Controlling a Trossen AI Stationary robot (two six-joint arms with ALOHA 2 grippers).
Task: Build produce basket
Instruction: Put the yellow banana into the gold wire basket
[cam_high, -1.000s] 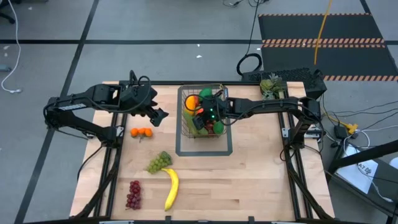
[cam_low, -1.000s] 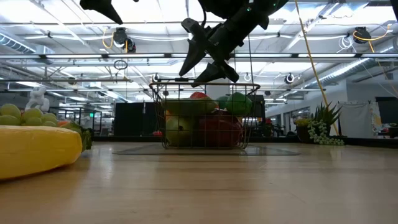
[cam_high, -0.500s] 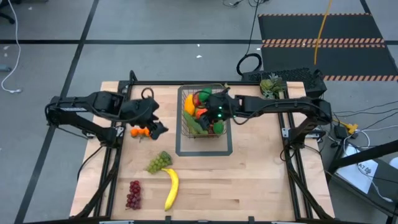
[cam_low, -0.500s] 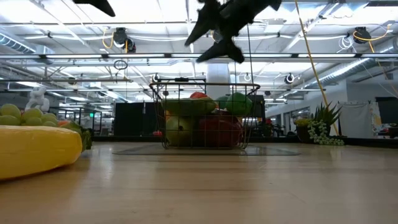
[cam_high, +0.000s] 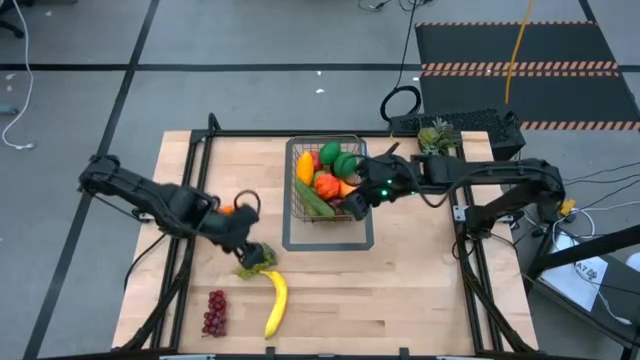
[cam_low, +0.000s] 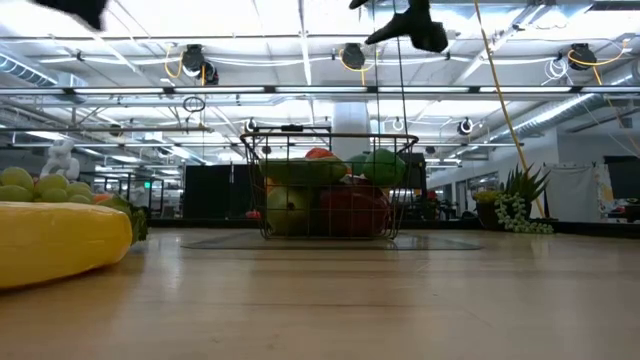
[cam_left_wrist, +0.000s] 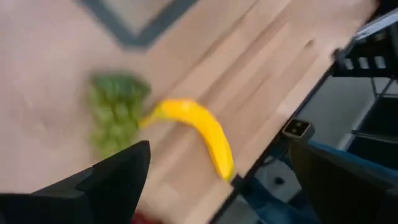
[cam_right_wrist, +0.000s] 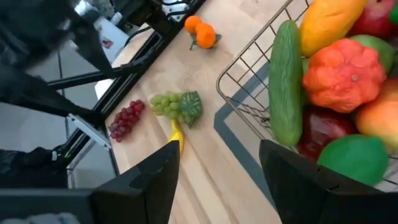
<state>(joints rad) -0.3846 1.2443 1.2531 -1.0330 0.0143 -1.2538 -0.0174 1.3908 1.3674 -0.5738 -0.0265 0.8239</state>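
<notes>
- One wire basket (cam_high: 357, 172) stood on the table.
- One banana (cam_high: 276, 303) lay outside it.
- One bunch of green grapes (cam_right_wrist: 176, 105).
- One bunch of red grapes (cam_high: 214, 312).
- Two small oranges (cam_right_wrist: 200, 32).
- One cucumber (cam_right_wrist: 286, 81) in the basket.
- Two grippers: left gripper (cam_high: 259, 254), right gripper (cam_high: 353, 203).

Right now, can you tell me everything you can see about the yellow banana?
The banana is bright yellow, smooth and plastic-looking, gently curved, with a narrow stem end. It lies flat on the wooden table near the front edge, outside the basket. Its stem end points at the green grapes and seems to touch them. The red grapes lie beside it, apart. No gripper holds it.
</notes>
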